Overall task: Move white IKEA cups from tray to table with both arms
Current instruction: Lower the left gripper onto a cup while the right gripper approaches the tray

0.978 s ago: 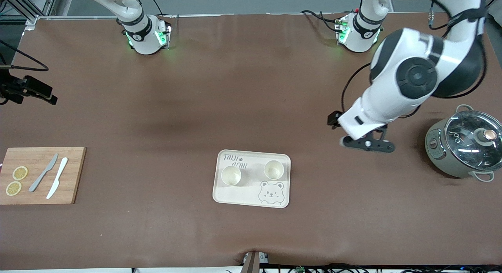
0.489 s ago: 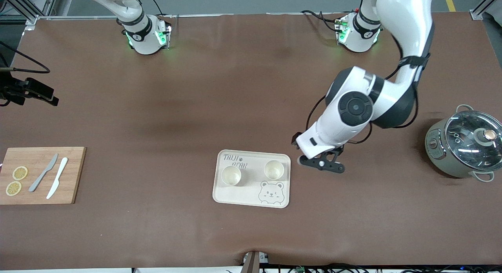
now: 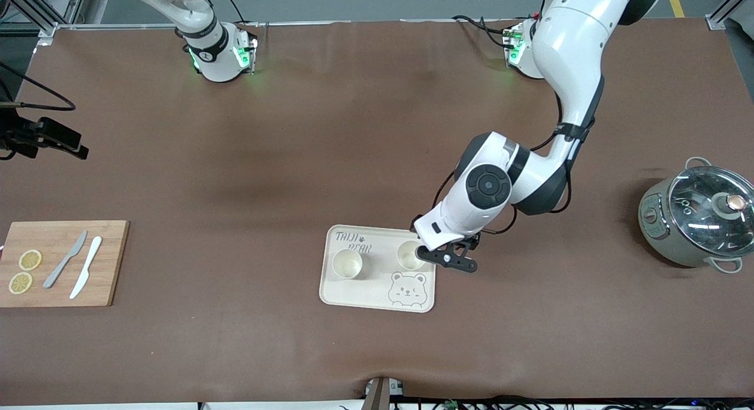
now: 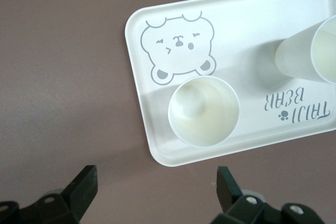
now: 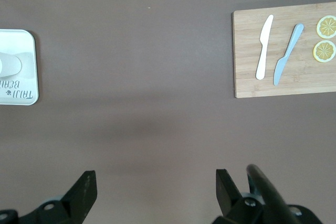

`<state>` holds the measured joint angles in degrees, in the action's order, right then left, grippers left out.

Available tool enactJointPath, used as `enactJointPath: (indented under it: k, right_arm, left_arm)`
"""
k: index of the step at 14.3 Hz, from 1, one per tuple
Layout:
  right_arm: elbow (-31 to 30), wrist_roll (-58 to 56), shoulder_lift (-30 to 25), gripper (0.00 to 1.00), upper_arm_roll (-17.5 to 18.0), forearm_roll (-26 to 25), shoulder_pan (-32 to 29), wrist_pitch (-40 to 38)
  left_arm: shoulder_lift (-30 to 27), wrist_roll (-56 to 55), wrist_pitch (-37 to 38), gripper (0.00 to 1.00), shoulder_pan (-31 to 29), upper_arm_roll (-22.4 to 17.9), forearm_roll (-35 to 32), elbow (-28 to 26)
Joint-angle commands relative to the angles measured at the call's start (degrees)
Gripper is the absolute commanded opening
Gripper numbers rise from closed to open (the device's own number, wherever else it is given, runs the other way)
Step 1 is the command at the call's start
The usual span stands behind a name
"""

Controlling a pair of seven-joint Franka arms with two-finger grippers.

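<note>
While both cups [image 3: 347, 264] stand upright and side by side on the tray [image 3: 377, 292], along the tray's edge that faces the robots' bases, no part of the transfer is done: neither is gripped or lifted, and both are left to be set on the bench [image 3: 377, 133]. The tray lies near the middle of the bench's length, closer to the front-camera edge than to the bases' edge. The cup toward the left arm's end [image 3: 409, 254] sits in the tray corner above the bear drawing; the other sits by the lettering. The left arm reaches from its base down across the bench, forearm slanted, and the left hand [image 3: 449, 259] hangs over the tray's short edge at that end, just beside the nearer cup. Its fingers are spread wide and empty; in the left wrist view that cup [image 4: 203, 110] lies ahead of the fingertips [image 4: 86, 184], not between them. Judgement: approach stage, grasp not yet made. The right arm waits; the right hand [image 5: 152, 192] is spread open, empty, over bare bench between the tray and the cutting board [image 3: 62, 263].
</note>
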<state>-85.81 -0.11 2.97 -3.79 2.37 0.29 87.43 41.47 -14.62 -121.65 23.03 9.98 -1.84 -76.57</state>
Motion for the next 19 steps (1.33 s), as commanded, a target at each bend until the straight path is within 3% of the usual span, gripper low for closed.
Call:
enactJointPath:
  k: [1, 5, 7, 9, 11, 19]
  right_arm:
    - [0.6, 0.3, 0.2, 1.00, 0.4, 0.9, -0.6, 0.0]
    - [0.8, 0.9, 0.2, 1.00, 0.4, 1.0, -0.6, 0.8]
    - [1.2, 1.4, 1.2, 1.00, 0.4, 1.1, 0.0, 1.1]
    - [1.2, 4.6, 2.4, 1.00, 0.5, 4.4, 0.1, 2.4]
    - [1.3, 9.1, 4.1, 1.00, 0.7, 6.1, 1.1, 3.6]
    - [1.5, 27.9, 11.1, 1.00, 0.6, 5.4, 15.1, 14.2]
  left_arm:
    - [1.2, -0.2, -1.2, 1.00, 1.0, -0.9, -0.9, 1.8]
    - [3.4, -0.2, -6.4, 1.00, 1.2, -1.5, -1.0, 1.8]
    - [5.1, -0.2, -8.1, 1.00, 4.8, -5.7, -1.1, 2.7]
    - [5.8, -0.4, -9.7, 1.00, 9.0, -11.2, -0.9, 3.2]
    - [6.3, -0.1, -11.0, 1.00, 9.1, -11.6, -0.9, 3.2]
    - [7.5, 0.2, -13.7, 1.00, 9.1, -11.6, -0.9, 2.7]
